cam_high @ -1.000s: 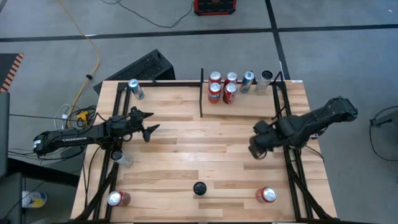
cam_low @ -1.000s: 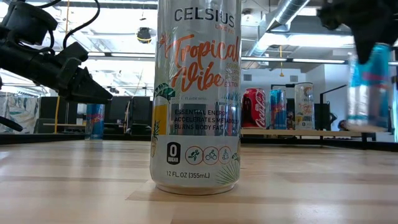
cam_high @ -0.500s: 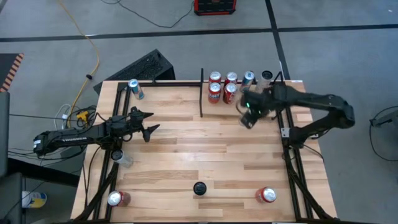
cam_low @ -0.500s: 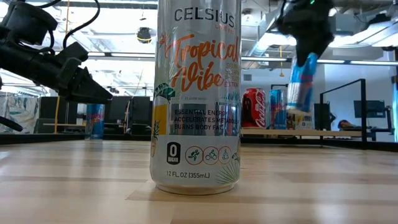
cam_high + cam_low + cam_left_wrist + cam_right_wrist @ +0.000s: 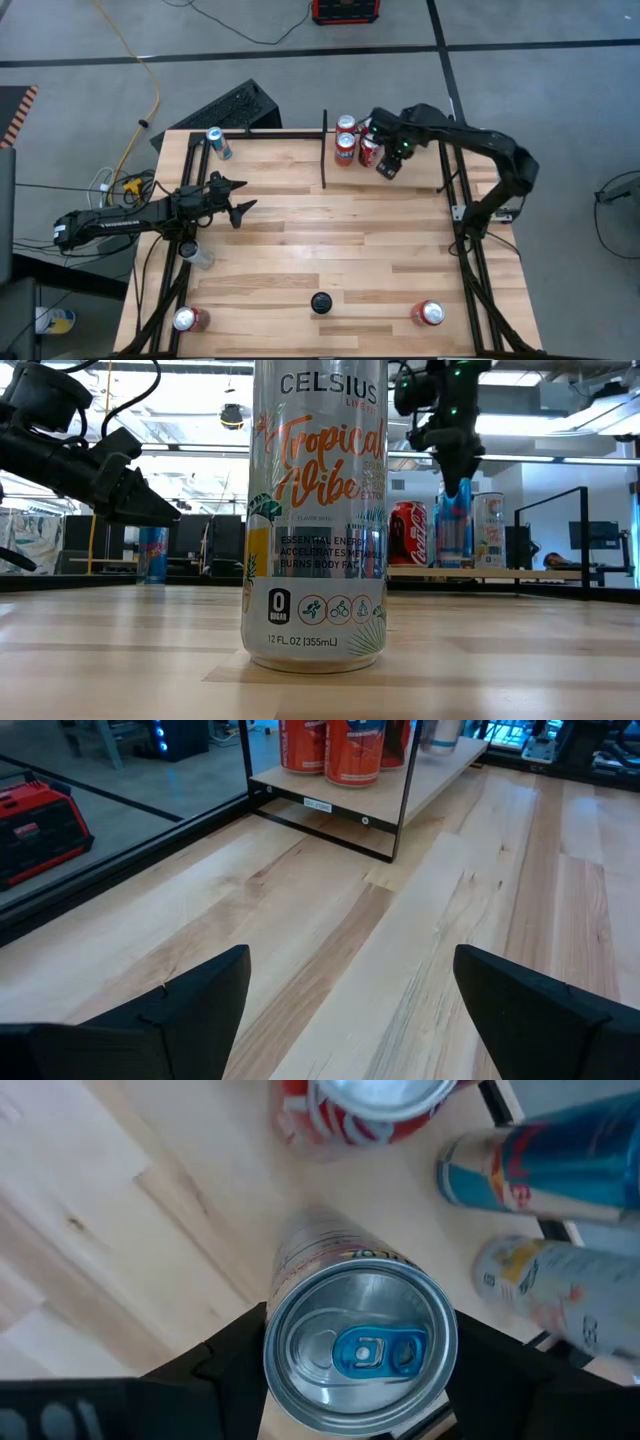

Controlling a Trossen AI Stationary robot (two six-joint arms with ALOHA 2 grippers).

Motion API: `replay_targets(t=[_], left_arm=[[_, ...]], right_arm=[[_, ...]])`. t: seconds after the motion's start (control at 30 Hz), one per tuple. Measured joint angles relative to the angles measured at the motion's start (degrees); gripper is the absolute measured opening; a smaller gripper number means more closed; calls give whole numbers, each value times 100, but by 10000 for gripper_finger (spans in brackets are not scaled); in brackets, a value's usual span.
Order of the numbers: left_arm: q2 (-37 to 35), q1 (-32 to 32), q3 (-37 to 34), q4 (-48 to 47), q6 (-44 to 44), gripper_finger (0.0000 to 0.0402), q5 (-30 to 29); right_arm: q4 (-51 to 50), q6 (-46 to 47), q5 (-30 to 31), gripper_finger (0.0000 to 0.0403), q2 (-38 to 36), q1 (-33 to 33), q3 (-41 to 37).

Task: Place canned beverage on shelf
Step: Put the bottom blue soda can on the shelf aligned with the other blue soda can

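While my right gripper [image 5: 360, 1415] hangs over the shelf [image 5: 420, 160] at the table's far right corner, its fingers are clamped on the sides of a can [image 5: 358, 1348], a silver top with a blue tab seen from above. In the high view this puts my right gripper [image 5: 390, 160] just in front of the cans already standing in the bay: two red cans [image 5: 345, 148] side by side, with more behind them. In the low view the can [image 5: 455, 525] hangs under my fingers with its lower end down among those cans, but from that angle I cannot tell whether it touches the wood yet.

So I judge the carry is done and the placing is not: the can is over the bay, near its neighbours, and I have not let go. What is left is to set it down upright in the bare spot beside the red cans, spread my fingers and lift clear without knocking anything.

My left gripper [image 5: 236, 203] waits over the table's left side, its fingers apart and holding nothing. Other cans stand elsewhere on the table: one at the middle of the near edge [image 5: 320, 302], one at each near corner, one at the far left corner.
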Motion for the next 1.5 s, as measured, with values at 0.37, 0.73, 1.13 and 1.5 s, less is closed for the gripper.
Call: replay_targets(t=[0.37, 0.73, 1.13, 1.5], left_arm=[[0, 0, 0, 0, 0, 334, 0], [0, 2, 0, 2, 0, 334, 0], [0, 1, 0, 1, 0, 334, -1], [0, 0, 0, 1, 0, 334, 0]], right_arm=[[103, -49, -5, 265, 163, -695, 131], [295, -336, -313, 265, 161, -1065, 131], [354, -377, -312, 265, 160, -1067, 131], [374, -371, -309, 265, 159, -1220, 129]])
